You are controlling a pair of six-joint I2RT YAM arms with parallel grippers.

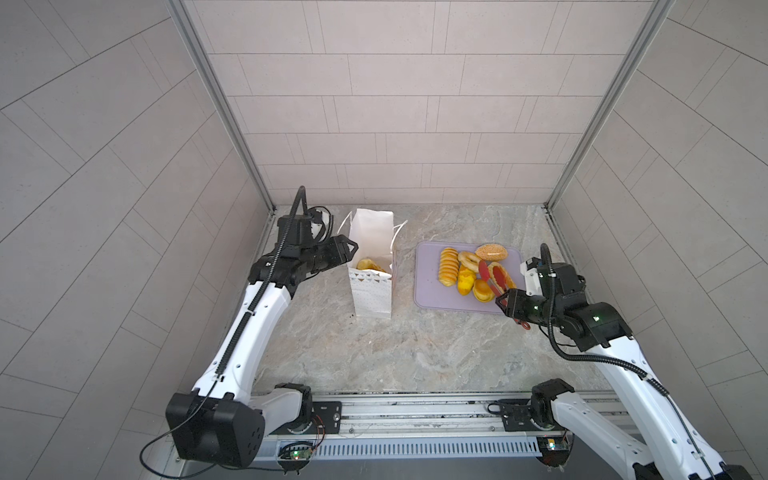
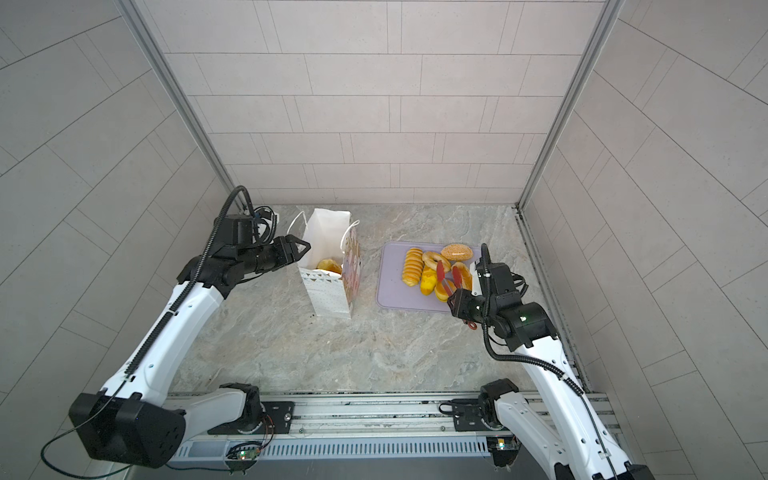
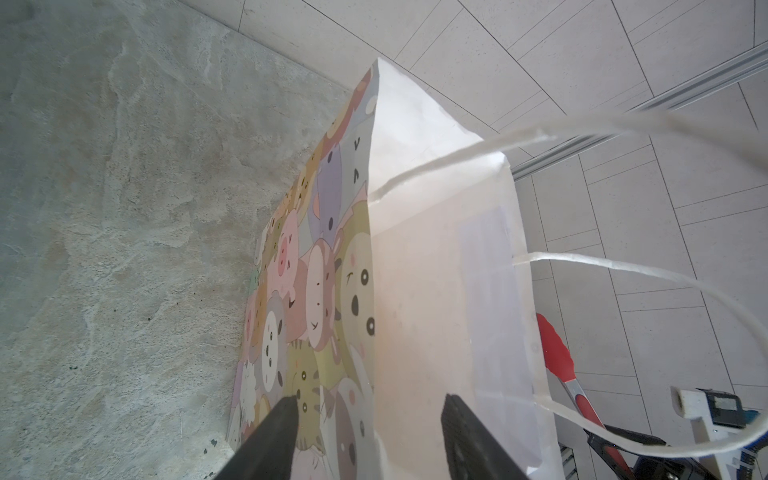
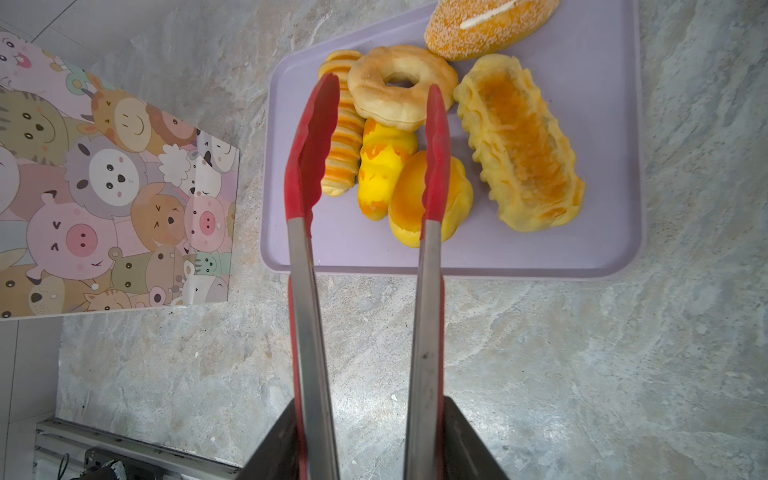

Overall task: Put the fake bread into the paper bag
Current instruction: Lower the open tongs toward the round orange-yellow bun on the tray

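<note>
**Left gripper** (image 1: 351, 248): up at the rim of the upright white paper bag (image 1: 372, 297), on its left wall. In the left wrist view the two black fingers (image 3: 274, 436) stand well apart, roughly half spread. The top edge of the cartoon-animal side runs between them, with one finger outside the bag and one on the mouth side. Whether either finger touches the paper: cannot tell. The jaws are not pinched together on the wall.

**Right gripper** (image 1: 505, 301): at the near right corner of the flat lilac plastic tray (image 1: 428, 291). Its jaws are clamped on the two steel handles of the red-tipped metal tongs (image 4: 307, 249). The tong arms are spread and the tips hang over the bread pile without pinching anything.
- One red tip overlaps the ridged striped loaf (image 4: 345, 137).
- The other tip overlaps the round orange bun (image 4: 409, 208).
- Between the tips show the pale ring-shaped bread (image 4: 399, 91) and the yellow twisted roll (image 4: 382, 166).

**Fake bread** (image 1: 369, 265): golden-yellow bread lies at the bottom of the bag, seen through its open mouth in both top views. The rest is on the tray:
- the four pieces above;
- a seeded tan bun (image 1: 491, 251) at the far edge;
- a long frilled yellow-orange loaf (image 4: 519, 145) on the right.

The bag stands on the marble-patterned tabletop (image 1: 374, 353), left of the tray, with bare table between them.
</note>
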